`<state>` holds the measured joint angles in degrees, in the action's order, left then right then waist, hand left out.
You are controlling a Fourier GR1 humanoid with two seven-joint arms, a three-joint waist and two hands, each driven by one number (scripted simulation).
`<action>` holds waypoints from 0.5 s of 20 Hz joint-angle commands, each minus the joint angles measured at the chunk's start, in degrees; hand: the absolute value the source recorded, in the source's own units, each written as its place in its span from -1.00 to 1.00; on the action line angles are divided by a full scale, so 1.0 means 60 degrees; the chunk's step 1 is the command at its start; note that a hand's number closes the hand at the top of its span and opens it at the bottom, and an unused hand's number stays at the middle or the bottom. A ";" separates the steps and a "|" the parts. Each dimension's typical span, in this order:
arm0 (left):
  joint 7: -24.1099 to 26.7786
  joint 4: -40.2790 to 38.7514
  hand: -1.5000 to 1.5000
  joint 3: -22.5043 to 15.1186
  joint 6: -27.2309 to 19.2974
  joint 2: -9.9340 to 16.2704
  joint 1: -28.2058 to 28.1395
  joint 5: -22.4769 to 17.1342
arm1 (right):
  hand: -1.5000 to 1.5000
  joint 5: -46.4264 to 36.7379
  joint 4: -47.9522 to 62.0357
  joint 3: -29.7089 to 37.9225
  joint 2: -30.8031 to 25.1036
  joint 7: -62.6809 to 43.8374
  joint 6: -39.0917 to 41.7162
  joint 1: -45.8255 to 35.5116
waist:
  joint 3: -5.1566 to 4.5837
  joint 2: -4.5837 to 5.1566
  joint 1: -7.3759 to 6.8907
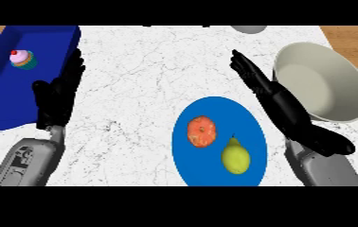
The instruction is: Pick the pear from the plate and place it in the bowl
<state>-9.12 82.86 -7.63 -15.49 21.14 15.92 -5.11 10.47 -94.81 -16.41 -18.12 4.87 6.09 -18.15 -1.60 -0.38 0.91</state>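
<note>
Yellow-green pear (236,158) lies on the blue plate (210,109), near right of the orange (201,131), so I'd lower my unclenched right hand (280,103) straight over it, avoiding the bowl (328,63).

On my screen I see a white marbled desk (140,79). At its left side there is a deep blue tray (35,41), and inside it, near the far left corner, stands a cupcake (23,59) with pink frosting and a red cherry. At the far edge a grey round object (249,29) shows only partly. An orange fruit (201,131) lies near the middle.
</note>
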 commanded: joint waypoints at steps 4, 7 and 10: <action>0.0728 0.0119 0.00 0.0614 0.0048 0.0240 -0.0455 -0.0020 | 1.00 0.0777 0.0113 0.1954 -0.0722 -0.2651 -0.0786 -0.0772 | 0.0252 0.0051 -0.0171; 0.0396 0.0249 0.00 0.0702 0.0175 0.0495 -0.0515 -0.0148 | 1.00 -0.2120 0.1132 0.0530 -0.3567 -0.3597 0.0321 0.0169 | -0.0165 0.0195 -0.0065; 0.0422 0.0182 0.00 0.1068 0.0148 0.0546 -0.1025 -0.0421 | -1.00 -0.2188 0.1622 0.1482 -0.3262 -0.5713 -0.1660 0.1432 | 0.0133 -0.0100 0.0487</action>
<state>-6.72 84.21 -2.78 -14.53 24.10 12.05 -6.50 3.20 -88.74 -9.18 -32.99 -18.40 2.00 -15.44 -1.02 -0.24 1.72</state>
